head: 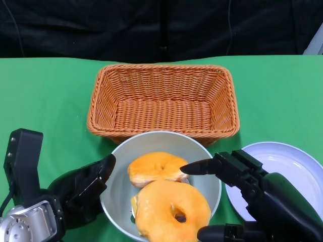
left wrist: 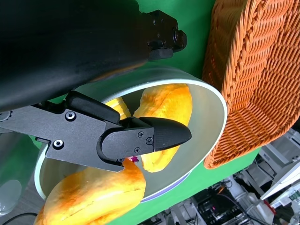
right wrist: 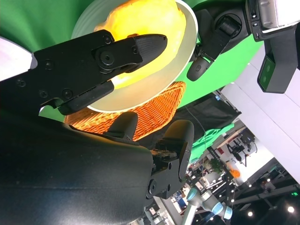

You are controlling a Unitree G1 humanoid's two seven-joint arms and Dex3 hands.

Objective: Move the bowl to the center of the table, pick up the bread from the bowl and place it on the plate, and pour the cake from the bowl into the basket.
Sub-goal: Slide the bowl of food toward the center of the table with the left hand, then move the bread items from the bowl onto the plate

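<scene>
The right hand (head: 237,176) sits at about 5 o'clock on the table. One finger (head: 199,167) points out over the bowl (head: 207,174) and its tip is right at the far ring-shaped bun (head: 154,168). Another finger lies low, just beside the near bun (head: 169,206). The fingers are apart, and I cannot tell if they pinch anything.

The left hand (head: 86,189) sits at about 7 o'clock. Its fingers reach up along the outside of the bowl's left wall. It does not grip the bowl, but I cannot tell if it touches it.

The grey bowl is in the middle, near the front edge. Two orange buns lie inside it, one behind the other, touching.

At 12 o'clock from the bowl stands the brown woven basket (head: 161,80), right up against the bowl's rim. At 3 o'clock from the bowl lies the white plate (head: 287,161), just beside the bowl.
</scene>
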